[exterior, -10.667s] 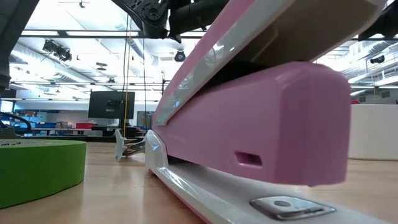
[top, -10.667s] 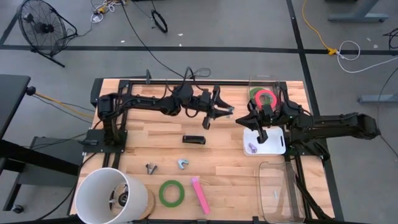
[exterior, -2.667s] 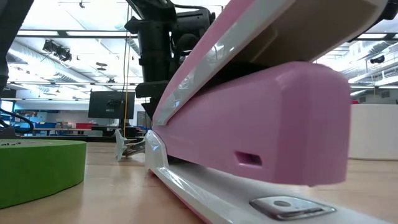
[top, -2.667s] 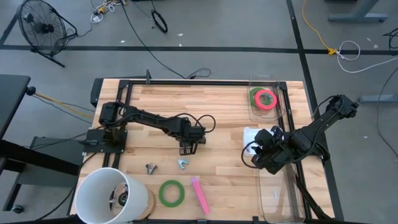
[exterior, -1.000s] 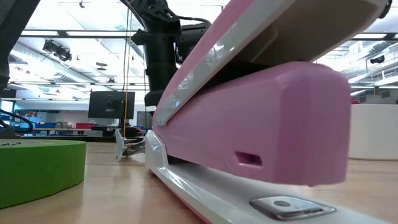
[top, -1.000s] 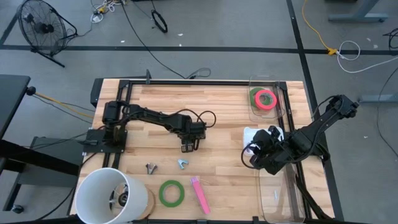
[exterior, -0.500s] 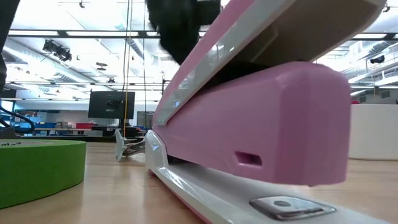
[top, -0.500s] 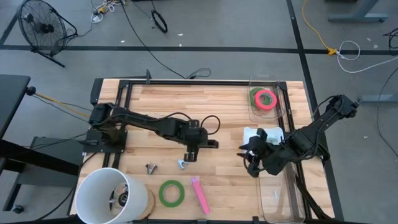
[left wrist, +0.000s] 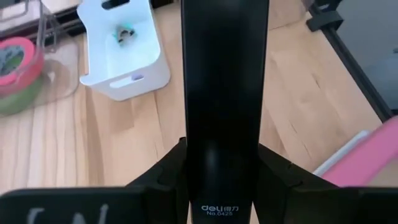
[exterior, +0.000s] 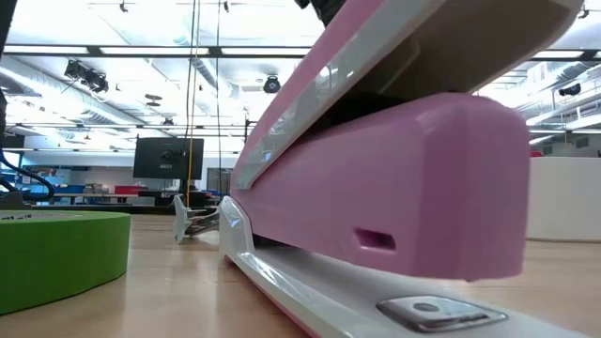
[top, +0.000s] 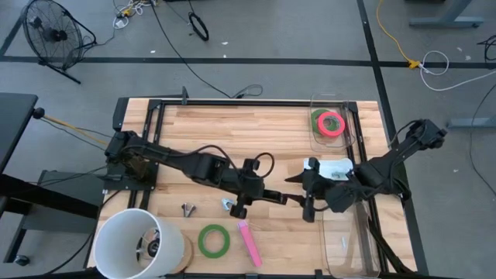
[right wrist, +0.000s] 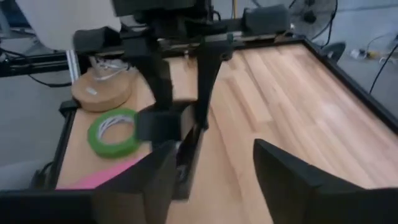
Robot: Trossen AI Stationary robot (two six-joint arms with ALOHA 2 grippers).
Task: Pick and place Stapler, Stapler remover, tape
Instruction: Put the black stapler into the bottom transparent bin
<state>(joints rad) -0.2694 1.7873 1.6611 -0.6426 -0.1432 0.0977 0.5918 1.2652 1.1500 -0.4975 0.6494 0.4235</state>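
- Left gripper (top: 273, 197) is clamped on a long black stapler (left wrist: 224, 106), holding it out over the middle of the wooden table (top: 194, 132).
- Right gripper (top: 308, 203) faces it just beside, fingers (right wrist: 292, 177) spread wide, holding nothing.
- Pink stapler (top: 249, 242) lies beside a flat green tape roll (top: 213, 240) near the front edge.
- Red-pink tape roll (top: 331, 123) sits on a green one in a clear bin (top: 313, 105).
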